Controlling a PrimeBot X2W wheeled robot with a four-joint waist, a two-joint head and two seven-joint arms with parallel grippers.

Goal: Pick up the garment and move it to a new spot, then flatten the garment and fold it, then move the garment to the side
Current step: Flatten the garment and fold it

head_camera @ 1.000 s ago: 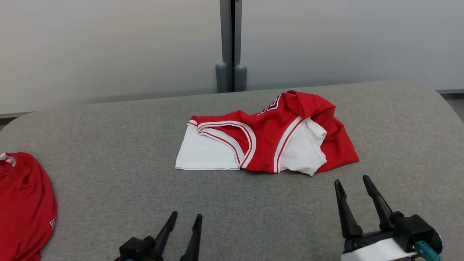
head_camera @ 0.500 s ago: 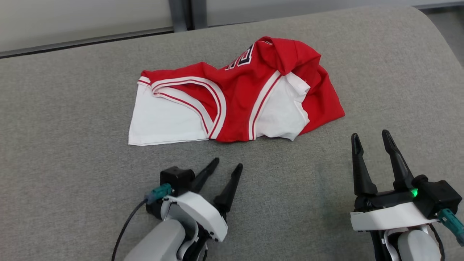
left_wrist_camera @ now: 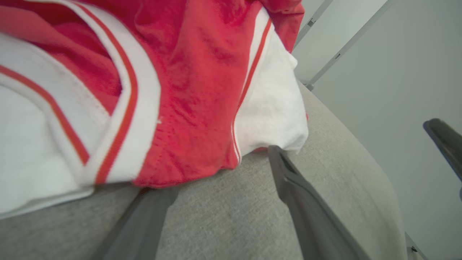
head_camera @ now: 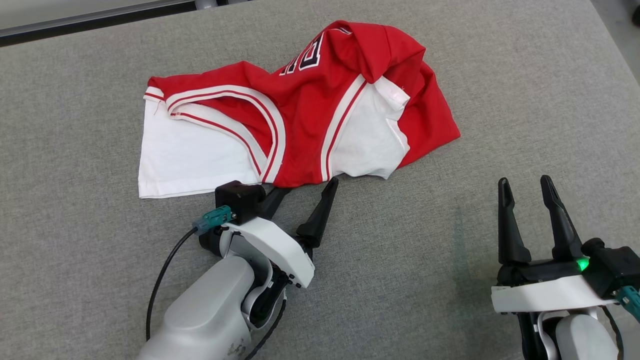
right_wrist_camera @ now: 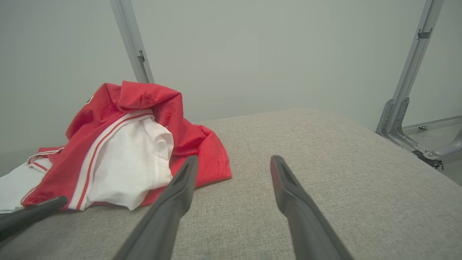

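The garment (head_camera: pixel 305 110) lies crumpled on the grey table (head_camera: pixel 450 225). It is red with white sleeves, striped trim and dark lettering near the top. My left gripper (head_camera: pixel 309 186) is closing at its near hem. One fingertip touches the red hem and the other rests just beside the white sleeve. In the left wrist view the garment (left_wrist_camera: pixel 187 94) fills the upper left, and the left gripper (left_wrist_camera: pixel 216 168) straddles the hem edge with nothing clamped. My right gripper (head_camera: pixel 525 180) stands open over bare table, to the right of the garment (right_wrist_camera: pixel 119 151). The right gripper (right_wrist_camera: pixel 234 159) holds nothing.
The padded grey table stretches well to the right of and in front of the garment. A pale wall with grey metal posts (right_wrist_camera: pixel 408 79) stands behind the table's far edge. The table's rounded right edge (head_camera: pixel 615 55) is close to my right arm.
The head camera has tilted down and closer. My left gripper has advanced across the table to the garment's near hem. The right gripper has stayed open.
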